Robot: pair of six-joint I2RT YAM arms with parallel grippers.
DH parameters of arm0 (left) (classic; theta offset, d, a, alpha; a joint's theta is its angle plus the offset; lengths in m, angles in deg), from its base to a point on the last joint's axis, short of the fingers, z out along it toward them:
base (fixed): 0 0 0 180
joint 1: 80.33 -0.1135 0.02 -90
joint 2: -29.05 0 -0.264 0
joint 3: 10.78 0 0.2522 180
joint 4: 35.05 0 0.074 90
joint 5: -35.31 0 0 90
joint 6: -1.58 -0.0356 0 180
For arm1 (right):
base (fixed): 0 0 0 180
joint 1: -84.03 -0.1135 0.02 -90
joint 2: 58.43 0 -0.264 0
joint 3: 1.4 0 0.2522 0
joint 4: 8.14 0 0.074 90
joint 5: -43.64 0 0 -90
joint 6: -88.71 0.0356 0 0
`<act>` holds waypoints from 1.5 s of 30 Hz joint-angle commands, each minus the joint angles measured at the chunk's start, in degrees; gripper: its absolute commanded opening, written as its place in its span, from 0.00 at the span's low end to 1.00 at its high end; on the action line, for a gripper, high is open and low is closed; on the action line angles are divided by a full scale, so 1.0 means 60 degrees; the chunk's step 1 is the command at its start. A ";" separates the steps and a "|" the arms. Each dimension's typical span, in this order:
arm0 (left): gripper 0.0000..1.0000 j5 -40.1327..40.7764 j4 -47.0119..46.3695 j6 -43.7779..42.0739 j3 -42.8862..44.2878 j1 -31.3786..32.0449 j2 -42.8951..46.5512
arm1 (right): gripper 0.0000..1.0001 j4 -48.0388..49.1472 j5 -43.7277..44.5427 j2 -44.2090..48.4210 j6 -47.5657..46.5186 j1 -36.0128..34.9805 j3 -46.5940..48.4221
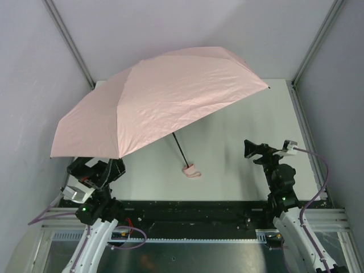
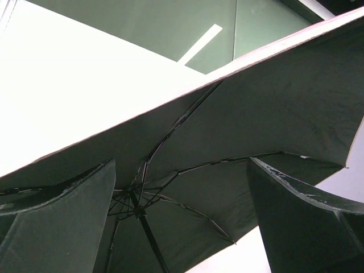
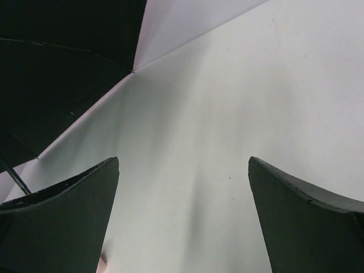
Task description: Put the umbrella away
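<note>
On the surface [image 1: 244, 170] between the two arms, the umbrella [image 1: 165, 96] stands open. Its pink canopy [image 1: 142, 114] is tilted, low at the far right and high at the near left, where the rim hangs over the left arm; whether it touches the arm I cannot tell. The thin black shaft [image 1: 178, 147] slants down to the pink handle [image 1: 188, 168], which rests on the surface near the middle of the near edge, its loop [image 1: 196, 174] lying beside it.

The left fingers [image 2: 62, 222] are spread wide and hold nothing. Between them, the left wrist view looks up at the dark lining [image 2: 273, 114], the ribs and the shaft. The right fingers [image 3: 62, 222] are also spread wide and empty, to the right of the handle and well apart from it, facing bare surface. The canopy's dark underside fills the upper left corner of that view.
</note>
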State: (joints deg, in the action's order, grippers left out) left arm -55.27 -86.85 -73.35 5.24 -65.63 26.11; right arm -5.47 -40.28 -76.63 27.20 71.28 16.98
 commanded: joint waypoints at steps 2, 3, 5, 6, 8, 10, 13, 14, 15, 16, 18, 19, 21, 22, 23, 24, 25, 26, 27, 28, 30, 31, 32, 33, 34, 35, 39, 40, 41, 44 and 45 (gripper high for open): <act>0.99 0.0332 -0.0271 0.0682 -0.1964 -0.0081 -0.0052 | 0.99 -0.0361 0.0341 -0.0683 0.0949 0.0325 0.0906; 0.99 0.0258 -0.0253 0.0814 -0.1939 -0.0079 -0.0103 | 0.99 -0.0399 0.0205 -0.0774 0.1162 0.0464 0.0903; 0.99 0.0192 -0.0218 0.1077 -0.1892 -0.0085 -0.0230 | 0.99 -0.0186 -0.0490 -0.0944 0.1395 0.0828 0.0849; 0.99 0.0181 -0.0197 0.1231 -0.1867 -0.0088 -0.0287 | 0.99 0.0039 -0.0987 -0.1058 0.1487 0.1030 0.0808; 1.00 0.0173 -0.0156 0.1562 -0.1826 -0.0091 -0.0371 | 0.99 0.0809 -0.1835 -0.1484 0.1659 0.1233 0.0705; 1.00 0.0039 -0.0117 0.1902 -0.1798 -0.0091 -0.0348 | 0.99 0.1639 -0.2260 -0.2308 0.1808 0.1086 0.0785; 0.99 -0.0370 0.0323 0.2312 -0.1684 -0.0084 -0.0192 | 0.97 0.2499 -0.2402 -0.4256 0.1747 0.0111 0.1612; 0.99 -0.0474 0.0710 0.2449 -0.1595 -0.0080 -0.0129 | 0.96 0.2862 -0.2434 -0.4992 0.1664 -0.0427 0.2032; 0.99 -0.0540 0.1241 0.2583 -0.1462 -0.0086 -0.0054 | 0.94 0.3285 -0.2500 -0.5806 0.1512 -0.0967 0.2440; 0.99 -0.0515 0.1865 0.2709 -0.1286 -0.0089 0.0020 | 0.93 0.3767 -0.2629 -0.6565 0.1341 -0.1537 0.2856; 0.99 -0.0228 0.3483 0.2979 -0.0762 -0.0098 0.0134 | 0.93 0.4825 -0.3216 -0.8277 0.1139 -0.2511 0.3634; 0.99 -0.0081 0.4370 0.3112 -0.0416 -0.0102 0.0136 | 0.93 0.5358 -0.3522 -0.9067 0.1074 -0.2939 0.4039; 0.99 0.0364 0.5750 0.3289 0.0247 -0.0098 0.0054 | 0.93 0.6079 -0.3989 -1.0451 0.0867 -0.3667 0.4995; 0.99 0.0377 0.6148 0.3274 0.0455 -0.0095 -0.0021 | 0.93 0.6205 -0.4062 -1.1041 0.0608 -0.3986 0.5474; 0.99 0.0288 0.6428 0.3223 0.0610 -0.0100 -0.0110 | 0.93 0.6267 -0.4069 -1.1585 0.0310 -0.4329 0.5963; 0.99 0.0229 0.6729 0.3197 0.0768 -0.0103 -0.0176 | 0.93 0.6299 -0.4021 -1.2047 0.0022 -0.4603 0.6419; 0.99 0.0221 0.7048 0.3265 0.0906 -0.0105 -0.0224 | 0.93 0.6321 -0.3895 -1.2483 -0.0261 -0.4805 0.6809; 0.99 0.0269 0.7361 0.3424 0.1034 -0.0105 -0.0284 | 0.93 0.6377 -0.3802 -1.2892 -0.0476 -0.4943 0.7172; 0.99 0.0300 0.7701 0.3605 0.1134 -0.0106 -0.0337 | 0.93 0.6463 -0.3822 -1.3265 -0.0613 -0.5020 0.7500; 0.99 0.0315 0.8061 0.3740 0.1235 -0.0106 -0.0414 | 0.92 0.6528 -0.3861 -1.3634 -0.0666 -0.5065 0.7899; 0.99 0.0547 0.8826 0.4079 0.1498 -0.0095 -0.0593 | 0.89 0.6533 -0.3872 -1.4373 -0.0498 -0.5110 0.8622; 0.99 0.0717 0.9217 0.4248 0.1659 -0.0101 -0.0696 | 0.85 0.6505 -0.3989 -1.4723 -0.0309 -0.5111 0.8958; 0.99 0.0956 0.9662 0.4457 0.1820 -0.0103 -0.0799 | 0.80 0.6491 -0.4113 -1.5000 -0.0082 -0.5125 0.9272; 0.99 0.1193 1.0126 0.4635 0.2011 -0.0105 -0.0902 | 0.74 0.6498 -0.4234 -1.5249 0.0177 -0.5147 0.9517; 0.99 0.1348 1.0438 0.4614 0.2201 -0.0105 -0.0975 | 0.67 0.6546 -0.4353 -1.5454 0.0439 -0.5166 0.9727; 0.99 0.1411 1.0624 0.4523 0.2355 -0.0106 -0.1026 | 0.59 0.6621 -0.4493 -1.5593 0.0702 -0.5182 0.9869; 0.99 0.1433 1.0979 0.4934 0.2747 -0.0105 -0.0747 | 0.15 0.6684 -0.4703 -1.5468 0.1789 -0.5195 1.0022; 0.99 0.1365 1.1165 0.5203 0.2782 -0.0098 -0.0583 | 0.07 0.6514 -0.4668 -1.5314 0.2102 -0.5175 1.0031; 0.99 0.1302 1.1273 0.5535 0.2740 -0.0102 -0.0383 | 0.04 0.6319 -0.4665 -1.5135 0.2434 -0.5150 1.0036; 1.00 0.1243 1.1358 0.6287 0.2549 -0.0100 0.0031 | 0.00 0.6004 -0.4922 -1.4570 0.3541 -0.4989 1.0019; 0.99 0.1168 1.1333 0.6436 0.2507 -0.0103 0.0026 | 0.00 0.5947 -0.4983 -1.4396 0.3967 -0.4926 0.9993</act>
State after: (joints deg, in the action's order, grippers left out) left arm -48.36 -21.04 -41.60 19.49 -65.74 24.43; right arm 31.73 -68.76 -168.82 37.52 40.15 75.19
